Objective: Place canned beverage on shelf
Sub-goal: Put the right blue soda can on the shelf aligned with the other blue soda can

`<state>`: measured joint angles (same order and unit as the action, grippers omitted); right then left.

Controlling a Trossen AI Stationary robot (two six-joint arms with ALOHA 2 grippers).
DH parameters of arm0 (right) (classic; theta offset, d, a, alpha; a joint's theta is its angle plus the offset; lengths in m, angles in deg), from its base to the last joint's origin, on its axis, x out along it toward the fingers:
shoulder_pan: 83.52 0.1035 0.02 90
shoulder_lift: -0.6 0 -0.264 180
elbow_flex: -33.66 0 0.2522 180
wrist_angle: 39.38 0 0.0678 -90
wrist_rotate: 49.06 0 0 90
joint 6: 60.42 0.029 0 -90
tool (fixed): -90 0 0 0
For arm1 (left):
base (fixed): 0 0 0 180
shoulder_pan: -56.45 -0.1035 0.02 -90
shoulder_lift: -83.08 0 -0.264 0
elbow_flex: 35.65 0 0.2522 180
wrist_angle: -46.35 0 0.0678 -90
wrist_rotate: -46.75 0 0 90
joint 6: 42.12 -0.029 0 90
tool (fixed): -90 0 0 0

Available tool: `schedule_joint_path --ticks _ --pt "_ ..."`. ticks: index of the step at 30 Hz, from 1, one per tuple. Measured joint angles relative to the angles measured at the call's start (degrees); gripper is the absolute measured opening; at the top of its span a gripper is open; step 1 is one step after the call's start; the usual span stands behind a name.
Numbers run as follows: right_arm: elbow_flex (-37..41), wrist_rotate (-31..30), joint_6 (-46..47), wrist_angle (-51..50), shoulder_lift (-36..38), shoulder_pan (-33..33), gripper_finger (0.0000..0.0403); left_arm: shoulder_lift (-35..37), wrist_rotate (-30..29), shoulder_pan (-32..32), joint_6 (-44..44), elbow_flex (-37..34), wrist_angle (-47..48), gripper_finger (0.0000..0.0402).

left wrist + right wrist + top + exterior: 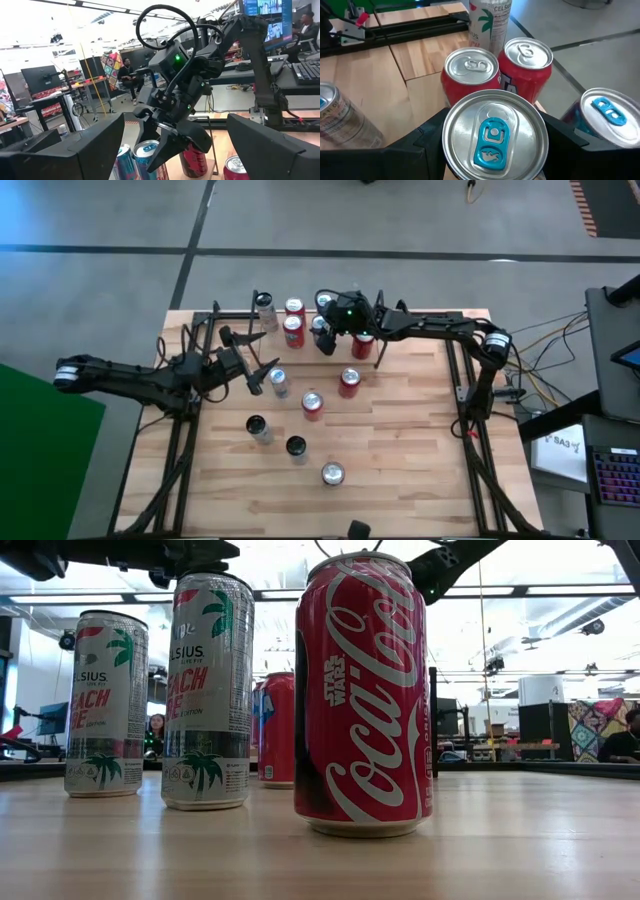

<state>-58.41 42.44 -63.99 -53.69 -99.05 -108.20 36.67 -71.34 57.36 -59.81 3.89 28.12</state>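
Right wrist view shows the blue-tabbed can (492, 135) clamped between the right gripper (492, 150) fingers, near the table's (400, 480) far edge just beside two red cans (470, 75) on the shelf (240, 315). Judging by this, it already stands on the shelf, level with its neighbours, so just let go. Left gripper (262, 377) waits wide open near the left edge. Shelf rods are hard to make out.

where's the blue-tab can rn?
High view: blue-tab can sits in the right tool at the table's far edge, beside two red cans on the shelf.
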Motion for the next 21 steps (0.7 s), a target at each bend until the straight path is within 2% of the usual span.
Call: schedule_joint_path --ticks 21 --pt "3.3 -2.0 0.2 3.0 0.0 0.0 0.0229 -0.1 -0.1 0.0 0.0 -0.1 0.4 0.0338"
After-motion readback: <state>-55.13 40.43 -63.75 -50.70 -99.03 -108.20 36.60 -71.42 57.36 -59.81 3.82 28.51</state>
